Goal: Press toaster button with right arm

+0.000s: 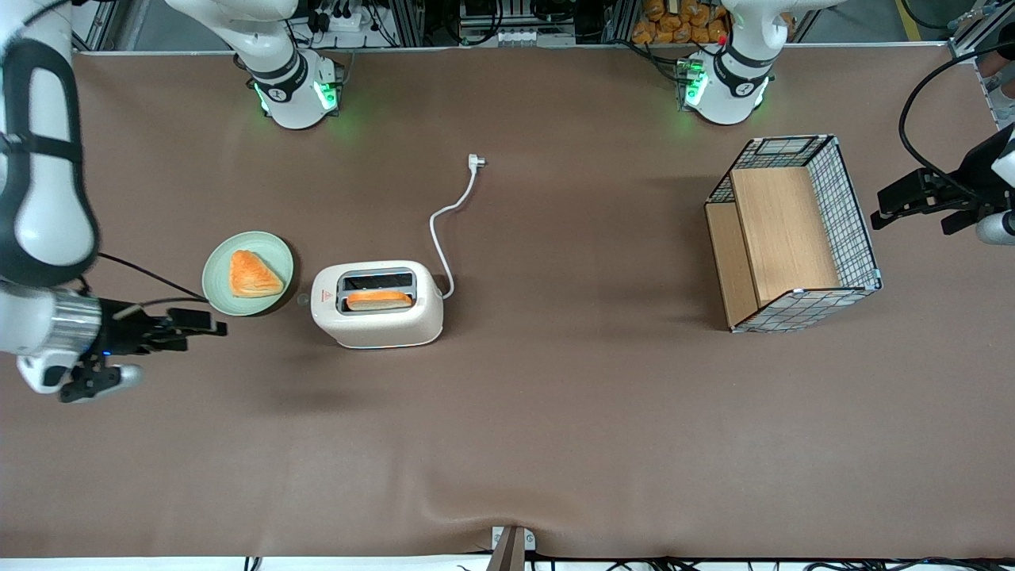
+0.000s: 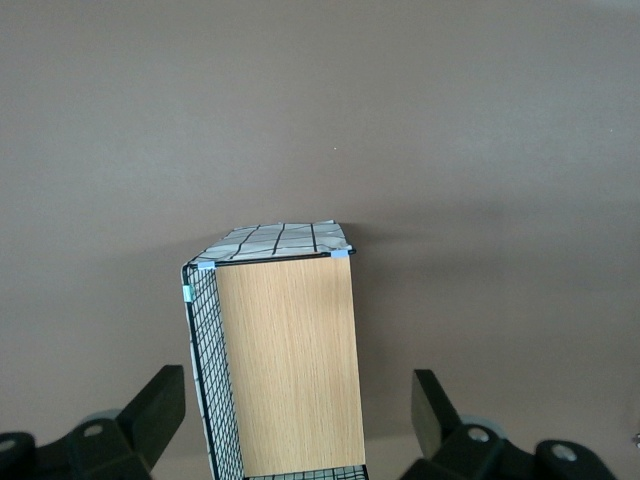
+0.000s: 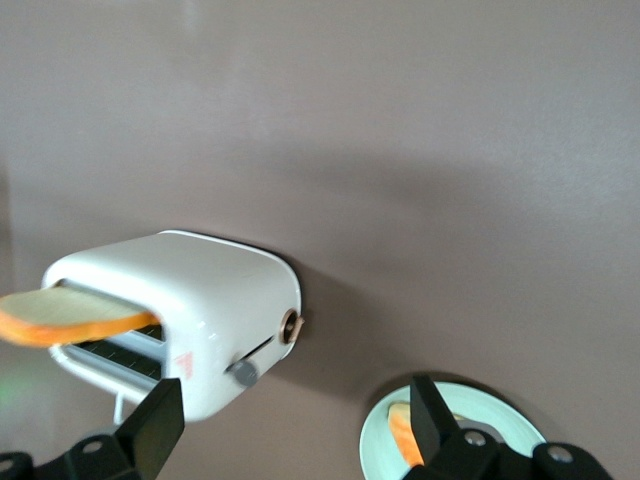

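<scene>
The cream-white toaster [image 1: 377,317] stands mid-table with a toast slice [image 1: 379,300] in one slot and a red triangle sticker on top. The toaster button [image 1: 303,300], a small grey knob, sticks out of its narrow end toward the working arm's end of the table. The right wrist view shows the toaster [image 3: 200,300], the grey toaster button [image 3: 241,373] on a slot, and a brown dial [image 3: 290,325] beside it. The right arm's gripper [image 1: 212,325] is open and holds nothing. It hovers apart from the toaster, nearer the front camera than the plate, with its black fingers [image 3: 158,420] pointing at the button end.
A pale green plate [image 1: 209,279] with a toast piece [image 1: 254,274] lies beside the toaster's button end; its rim [image 3: 505,415] shows by one finger. The white cord and plug [image 1: 476,161] trail away from the toaster. A wire-and-wood basket [image 1: 855,214] stands toward the parked arm's end.
</scene>
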`<state>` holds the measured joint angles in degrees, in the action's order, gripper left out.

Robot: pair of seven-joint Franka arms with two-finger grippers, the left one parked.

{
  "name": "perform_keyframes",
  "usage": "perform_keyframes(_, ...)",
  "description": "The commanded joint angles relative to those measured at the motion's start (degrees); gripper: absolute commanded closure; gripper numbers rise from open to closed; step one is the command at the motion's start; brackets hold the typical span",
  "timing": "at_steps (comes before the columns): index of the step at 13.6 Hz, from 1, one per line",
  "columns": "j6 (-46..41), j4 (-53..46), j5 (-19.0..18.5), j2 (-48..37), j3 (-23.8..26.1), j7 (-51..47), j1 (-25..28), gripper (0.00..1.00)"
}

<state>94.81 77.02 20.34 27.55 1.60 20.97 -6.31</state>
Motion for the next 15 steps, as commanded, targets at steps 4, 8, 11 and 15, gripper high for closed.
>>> perform_keyframes(4,-4.72,-4.42,-9.23,-4.60,0.95,-10.99,1.90,0.00)
perform_keyframes(8,-7.88,-3.81,-15.15,-11.36,0.87,-14.55,2.27,0.00)
perform_keyframes(11,-9.91,0.13,-16.38,-16.98,0.60,-15.34,1.74,0.00)
perform_keyframes(15,-6.41,9.16,-20.78,-25.76,0.95,-15.70,2.09,0.00)
